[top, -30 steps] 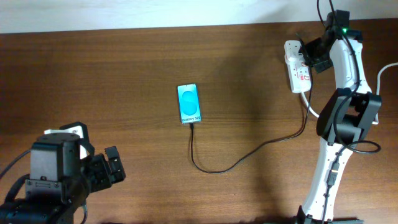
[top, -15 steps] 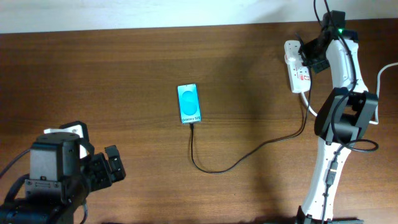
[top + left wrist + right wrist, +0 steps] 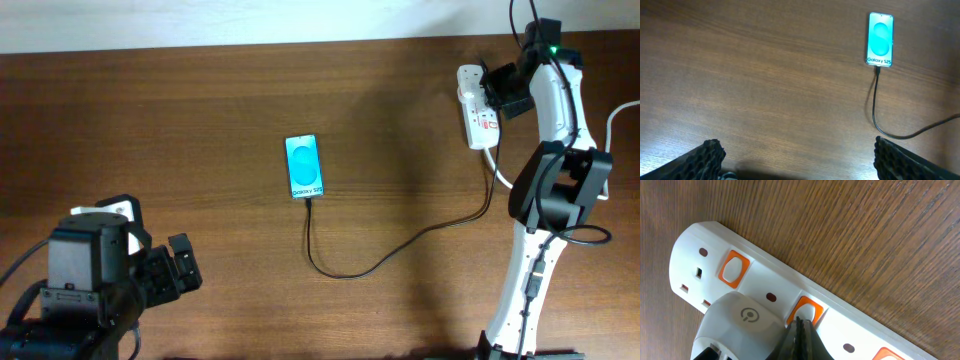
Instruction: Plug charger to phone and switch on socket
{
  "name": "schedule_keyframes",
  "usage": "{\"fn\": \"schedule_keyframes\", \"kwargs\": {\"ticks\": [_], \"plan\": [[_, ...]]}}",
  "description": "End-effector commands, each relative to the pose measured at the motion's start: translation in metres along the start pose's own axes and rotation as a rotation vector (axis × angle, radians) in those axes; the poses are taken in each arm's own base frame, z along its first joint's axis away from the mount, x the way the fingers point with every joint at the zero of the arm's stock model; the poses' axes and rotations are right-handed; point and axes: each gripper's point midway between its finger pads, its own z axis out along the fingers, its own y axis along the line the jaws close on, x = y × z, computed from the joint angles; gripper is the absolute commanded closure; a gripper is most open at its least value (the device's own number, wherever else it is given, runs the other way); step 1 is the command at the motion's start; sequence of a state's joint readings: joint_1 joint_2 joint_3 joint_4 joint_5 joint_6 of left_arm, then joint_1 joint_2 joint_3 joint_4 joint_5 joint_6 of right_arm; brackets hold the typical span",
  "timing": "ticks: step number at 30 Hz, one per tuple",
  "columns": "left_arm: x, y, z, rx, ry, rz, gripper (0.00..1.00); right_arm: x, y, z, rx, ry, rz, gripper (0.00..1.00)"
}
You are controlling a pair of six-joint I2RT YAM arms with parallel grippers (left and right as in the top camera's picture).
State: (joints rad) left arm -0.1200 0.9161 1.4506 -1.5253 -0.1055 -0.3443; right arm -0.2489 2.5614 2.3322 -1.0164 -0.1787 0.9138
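Observation:
The phone [image 3: 305, 166] lies mid-table with its cyan screen up; it also shows in the left wrist view [image 3: 880, 39]. The charger, a thin black cable [image 3: 345, 272], has its tip in the phone's near edge [image 3: 878, 70] and runs right toward the socket [image 3: 472, 122]. The socket is a white power strip with orange-red switches [image 3: 734, 269] and a white adapter [image 3: 740, 325] plugged in. My right gripper [image 3: 801, 321] is shut, its tips touching the second switch [image 3: 807, 311]. My left gripper [image 3: 800, 159] is open and empty, far from the phone.
A thick white cord [image 3: 620, 112] leaves the socket area toward the right edge. The right arm's base [image 3: 457, 358] stands at the front right. The left arm [image 3: 90, 280] sits at the front left corner. The table's far edge meets a white wall.
The right wrist shifted slightly left and back right by the socket. The left arm, phone and cable have not moved.

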Motion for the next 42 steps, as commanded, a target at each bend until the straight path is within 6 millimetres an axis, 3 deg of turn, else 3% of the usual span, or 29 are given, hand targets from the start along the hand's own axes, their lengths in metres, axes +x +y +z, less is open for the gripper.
{"fn": "schedule_keyframes", "kwargs": {"ticks": [1,16,19,23,34,39,42], "plan": [[-0.003,0.001,-0.002,-0.003,-0.013,-0.005,0.00,0.036,0.015,0.025,-0.036,0.108,-0.024,0.96],[-0.003,0.001,-0.002,-0.001,-0.017,-0.005,0.01,0.014,0.034,0.009,-0.220,0.179,0.061,0.96],[-0.003,0.001,-0.002,-0.001,-0.017,-0.005,0.01,0.014,0.034,0.009,-0.225,0.180,0.061,0.96],[-0.003,0.001,-0.002,-0.001,-0.017,-0.005,0.01,0.022,0.050,0.003,-0.305,0.239,0.051,0.95],[-0.003,0.001,-0.002,-0.001,-0.017,-0.005,0.01,0.013,0.023,-0.008,-0.241,0.250,0.075,0.96],[-0.004,0.001,-0.002,-0.001,-0.017,-0.005,0.01,0.002,0.004,-0.024,-0.122,0.146,0.065,0.96],[-0.006,0.000,-0.002,0.002,-0.025,-0.006,0.01,-0.003,0.012,-0.034,-0.147,0.114,0.024,0.96]]}}
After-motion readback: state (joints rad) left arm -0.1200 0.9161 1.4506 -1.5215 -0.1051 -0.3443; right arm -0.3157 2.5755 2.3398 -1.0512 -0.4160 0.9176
